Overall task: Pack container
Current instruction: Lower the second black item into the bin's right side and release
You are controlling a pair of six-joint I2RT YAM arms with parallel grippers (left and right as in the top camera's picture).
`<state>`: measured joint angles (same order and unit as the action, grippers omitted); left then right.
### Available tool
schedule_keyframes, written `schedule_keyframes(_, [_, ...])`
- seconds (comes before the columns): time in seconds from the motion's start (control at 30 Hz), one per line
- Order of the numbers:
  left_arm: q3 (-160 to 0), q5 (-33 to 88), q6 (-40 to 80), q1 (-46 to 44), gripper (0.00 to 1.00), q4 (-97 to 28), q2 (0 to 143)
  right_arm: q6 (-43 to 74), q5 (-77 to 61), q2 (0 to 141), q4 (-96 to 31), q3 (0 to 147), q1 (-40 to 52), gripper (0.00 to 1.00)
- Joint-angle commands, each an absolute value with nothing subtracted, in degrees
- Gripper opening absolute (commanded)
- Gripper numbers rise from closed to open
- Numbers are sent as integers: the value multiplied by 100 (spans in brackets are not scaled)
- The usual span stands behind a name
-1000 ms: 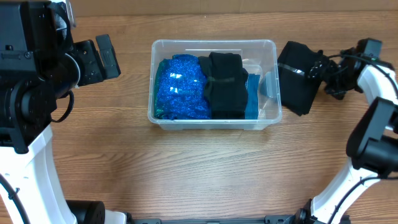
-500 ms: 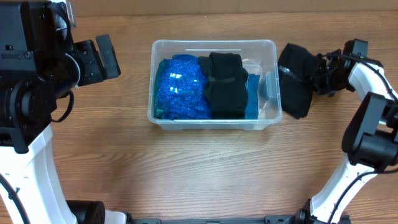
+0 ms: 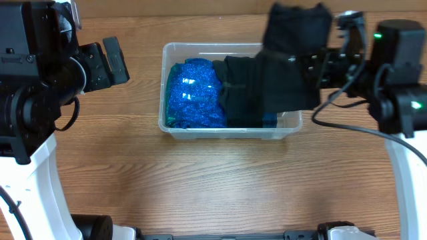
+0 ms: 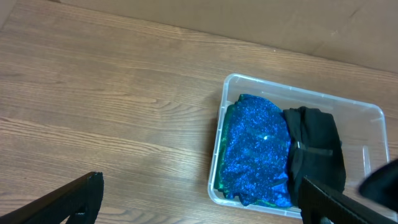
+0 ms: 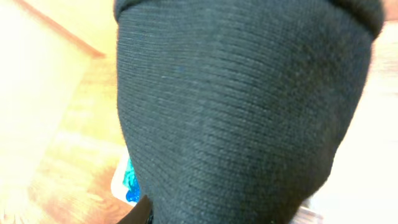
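The container is a clear bin at mid-table. A sparkly blue cloth fills its left half, with a folded black garment beside it. My right gripper is shut on a second black knit cloth, which hangs in the air over the container's right end and hides that part. That cloth fills the right wrist view, with one finger just showing. My left gripper is open and empty, well left of the container.
Bare wooden table lies on all sides of the bin. A strip of lighter board runs along the table's far edge. The right arm's cable loops just right of the container.
My right gripper shut on the black cloth lying right of the container, then lifted it and carried it left over the container's right end. The left arm has not moved.
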<state>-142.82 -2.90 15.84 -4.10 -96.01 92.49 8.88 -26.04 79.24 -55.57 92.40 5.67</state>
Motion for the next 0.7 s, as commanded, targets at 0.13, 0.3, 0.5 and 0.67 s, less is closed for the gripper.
schedule_keyframes(0.13, [-14276, -353, 1431, -414, 100, -9577, 9260, 716, -2263, 9531, -4825, 8768, 969, 11])
schedule_keyframes(0.3, [-14276, -353, 1431, -414, 100, -9577, 9260, 506, -1570, 10608, -4626, 8772, 982, 72])
schedule_keyframes(0.5, [-14276, -355, 1431, -414, 100, -9577, 9260, 622, -812, 10265, -5542, 9266, 1007, 100])
schedule_keyframes(0.67, [-14276, -344, 1431, -414, 100, -9577, 9260, 836, -1033, 9649, -5561, 9384, 1031, 100])
